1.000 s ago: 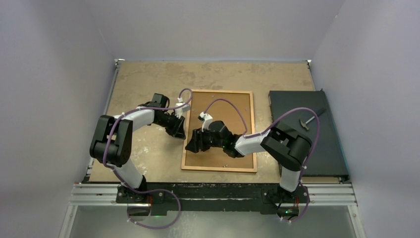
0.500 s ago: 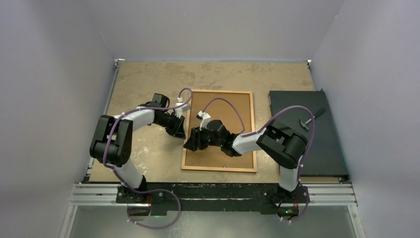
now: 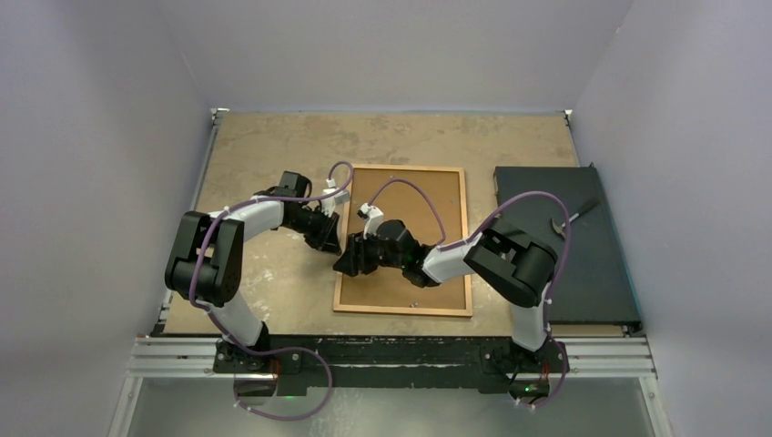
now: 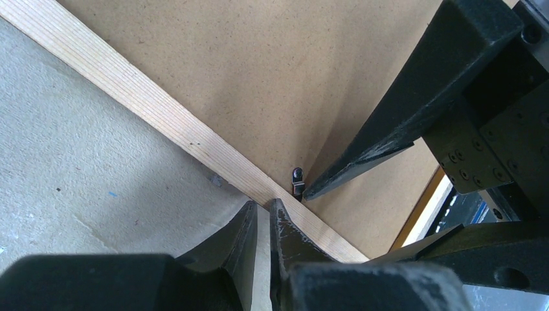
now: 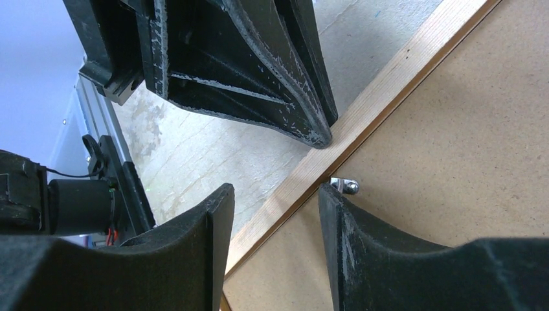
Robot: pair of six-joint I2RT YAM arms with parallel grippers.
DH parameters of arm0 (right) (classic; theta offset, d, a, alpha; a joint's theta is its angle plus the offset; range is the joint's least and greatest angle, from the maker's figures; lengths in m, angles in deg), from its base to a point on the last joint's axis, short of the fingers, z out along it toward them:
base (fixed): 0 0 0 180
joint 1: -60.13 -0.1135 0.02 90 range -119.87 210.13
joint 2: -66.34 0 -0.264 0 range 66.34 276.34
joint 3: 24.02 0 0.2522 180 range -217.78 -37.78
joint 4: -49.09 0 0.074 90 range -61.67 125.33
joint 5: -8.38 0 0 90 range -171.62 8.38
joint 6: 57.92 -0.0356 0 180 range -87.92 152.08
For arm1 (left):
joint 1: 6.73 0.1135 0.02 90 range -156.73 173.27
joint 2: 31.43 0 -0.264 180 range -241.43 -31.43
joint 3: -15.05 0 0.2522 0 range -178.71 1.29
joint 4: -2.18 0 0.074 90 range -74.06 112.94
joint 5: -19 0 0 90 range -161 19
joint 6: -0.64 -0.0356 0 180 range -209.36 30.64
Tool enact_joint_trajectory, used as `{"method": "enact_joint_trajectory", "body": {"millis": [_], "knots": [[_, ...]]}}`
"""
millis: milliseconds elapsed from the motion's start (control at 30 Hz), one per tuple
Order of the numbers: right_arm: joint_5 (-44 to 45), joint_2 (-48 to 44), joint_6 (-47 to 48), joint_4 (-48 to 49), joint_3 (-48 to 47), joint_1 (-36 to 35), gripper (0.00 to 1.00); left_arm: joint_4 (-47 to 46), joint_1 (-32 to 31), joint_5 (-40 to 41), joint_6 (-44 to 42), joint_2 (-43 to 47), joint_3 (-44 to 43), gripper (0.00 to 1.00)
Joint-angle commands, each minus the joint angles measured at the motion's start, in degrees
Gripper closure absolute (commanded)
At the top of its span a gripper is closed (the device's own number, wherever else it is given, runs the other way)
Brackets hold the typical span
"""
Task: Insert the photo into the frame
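Over the last second the right gripper (image 5: pixel 275 194), jaws apart, has slid onto the left rail of the face-down frame (image 3: pixel 402 311) beside a small metal tab (image 5: pixel 345 185), and the left gripper (image 4: pixel 263 208) has closed together on that rail, so probably the backing board (image 3: pixel 410 196) gets unlocked next; the photo is not in view.

one frame (image 3: pixel 410 167), one black slab (image 3: pixel 592 273), two grippers (image 3: pixel 332 248) (image 3: pixel 345 264)

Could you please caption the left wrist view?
Shut left claw resting on the frame rail, beside a small metal tab on the backing board.
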Motion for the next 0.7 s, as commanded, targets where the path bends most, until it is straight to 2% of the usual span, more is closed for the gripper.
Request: {"method": "enact_joint_trajectory", "body": {"millis": [0, 333, 667], "knots": [[1.0, -0.6, 0.6, -0.2, -1.2, 0.1, 0.46, -3.8, -0.5, 5.9, -2.6, -1.3, 0.6, 0.92], [4.2, -6.3, -1.0, 2.9, 4.8, 0.1, 0.47, -4.0, -0.5, 5.9, -2.5, -1.5, 0.5, 0.94], [2.5, -1.3, -1.7, 4.3, 3.0, -0.4, 0.46, -4.2, -0.5, 5.8, -2.4, -2.0, 0.3, 0.94]]}}
